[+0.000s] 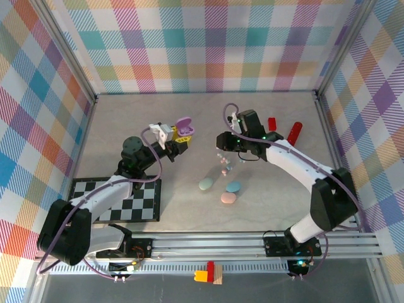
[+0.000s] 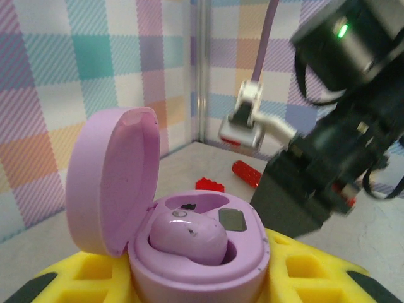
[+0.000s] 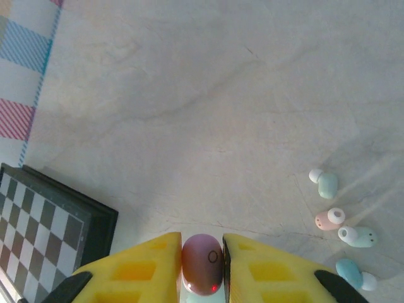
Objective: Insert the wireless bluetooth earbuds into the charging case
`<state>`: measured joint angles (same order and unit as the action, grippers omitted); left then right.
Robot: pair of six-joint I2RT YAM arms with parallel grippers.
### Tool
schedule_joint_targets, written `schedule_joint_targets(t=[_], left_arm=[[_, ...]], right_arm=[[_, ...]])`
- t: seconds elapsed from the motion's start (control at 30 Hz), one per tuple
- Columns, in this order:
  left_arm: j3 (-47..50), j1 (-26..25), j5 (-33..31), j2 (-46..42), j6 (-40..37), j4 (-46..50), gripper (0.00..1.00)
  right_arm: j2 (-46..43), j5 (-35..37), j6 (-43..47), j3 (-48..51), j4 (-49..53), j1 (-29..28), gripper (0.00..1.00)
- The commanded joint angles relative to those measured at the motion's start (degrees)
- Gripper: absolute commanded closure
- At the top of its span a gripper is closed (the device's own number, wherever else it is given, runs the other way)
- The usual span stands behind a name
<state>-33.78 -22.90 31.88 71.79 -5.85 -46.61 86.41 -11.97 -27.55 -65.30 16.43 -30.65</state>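
Grey tabletop (image 3: 189,95) lies below. Left gripper (image 1: 178,140) clamps an open lilac plastic case (image 2: 189,252) between its fingers. Right gripper (image 3: 202,252) pinches a purple earbud (image 3: 202,268).

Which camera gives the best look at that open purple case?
The left wrist view: the purple case sits close up, lid raised, one earbud seated, and the socket beside it looks empty. The top external view shows the case as a small purple shape held in the left gripper.
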Motion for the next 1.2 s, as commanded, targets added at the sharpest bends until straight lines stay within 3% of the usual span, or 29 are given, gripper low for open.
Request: schedule_joint_targets(t=[0.0,0.3,0.77,1.17], left_arm=[[0.8,-1.5,0.0,1.9,-1.0,-2.9,0.71],[0.5,-2.2,2.1,6.9,0.8,-6.5,0.71],[-0.3,-2.8,9.8,8.2,0.8,-4.6,0.71],[0.0,-2.8,8.3,6.1,1.6,-5.2,0.71]], right_arm=[[-4.1,0.0,4.3,-0.4,2.0,0.1,0.77],[-9.5,-6.8,8.9,-2.5,-0.2,-0.9,0.76],[-2.3,-8.5,13.7,-12.0,2.6,-4.8,0.76],[0.4,-8.4,14.2,-12.5,3.4,-5.6,0.76]])
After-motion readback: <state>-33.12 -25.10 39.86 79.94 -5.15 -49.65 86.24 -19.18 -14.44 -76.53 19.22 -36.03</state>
